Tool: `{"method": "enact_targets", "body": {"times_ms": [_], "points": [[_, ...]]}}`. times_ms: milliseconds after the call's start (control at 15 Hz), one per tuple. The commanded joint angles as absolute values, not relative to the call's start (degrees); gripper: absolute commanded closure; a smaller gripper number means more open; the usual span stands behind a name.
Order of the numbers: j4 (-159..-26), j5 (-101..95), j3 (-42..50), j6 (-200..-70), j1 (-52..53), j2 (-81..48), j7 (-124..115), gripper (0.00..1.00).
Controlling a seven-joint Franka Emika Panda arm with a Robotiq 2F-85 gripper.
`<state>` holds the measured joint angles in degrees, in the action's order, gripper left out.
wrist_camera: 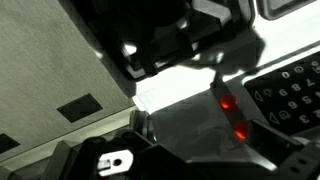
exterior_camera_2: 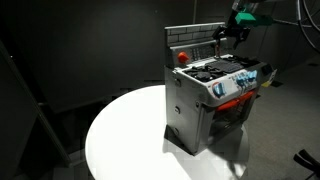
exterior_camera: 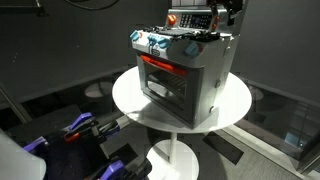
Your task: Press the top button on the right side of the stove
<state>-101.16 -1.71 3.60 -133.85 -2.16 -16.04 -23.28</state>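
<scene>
While the gripper point(exterior_camera_2: 238, 27) hovers near the stove point(exterior_camera_2: 190, 105), it is open and holds nothing. It should approach slowly, with one fingertip centred on the top button.

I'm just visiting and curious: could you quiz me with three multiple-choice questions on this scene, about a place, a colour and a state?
1. Where does the stove stand? A) floor B) round white table C) shelf
2. What colour is the oven door handle? A) red B) green C) yellow
3. How is the stove posed? A) on its side B) upside down C) upright
Answers: B, the table lies under it; A, a red handle runs above the dark window; C, its burners face up.
</scene>
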Motion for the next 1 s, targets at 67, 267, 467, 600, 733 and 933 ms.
{"method": "enact_targets", "body": {"times_ms": [67, 267, 467, 600, 733, 933], "points": [[-102.5, -0.34, 4.37, -131.5, -2.03, -13.6, -22.54, 0.0], [-103.6, -0.04, 4.51, -129.82, -2.27, -11.84, -22.18, 0.0], [-104.83, 0.29, 4.66, -127.58, -2.56, -10.38, -21.55, 0.0], [-105.69, 0.79, 4.67, -125.98, -2.8, -9.58, -20.81, 0.0], [-106.72, 1.81, 4.54, -123.92, -3.11, -8.53, -19.25, 0.0], [-108.58, 2.78, 4.57, -120.85, -3.38, -6.33, -17.28, 0.0]]}}
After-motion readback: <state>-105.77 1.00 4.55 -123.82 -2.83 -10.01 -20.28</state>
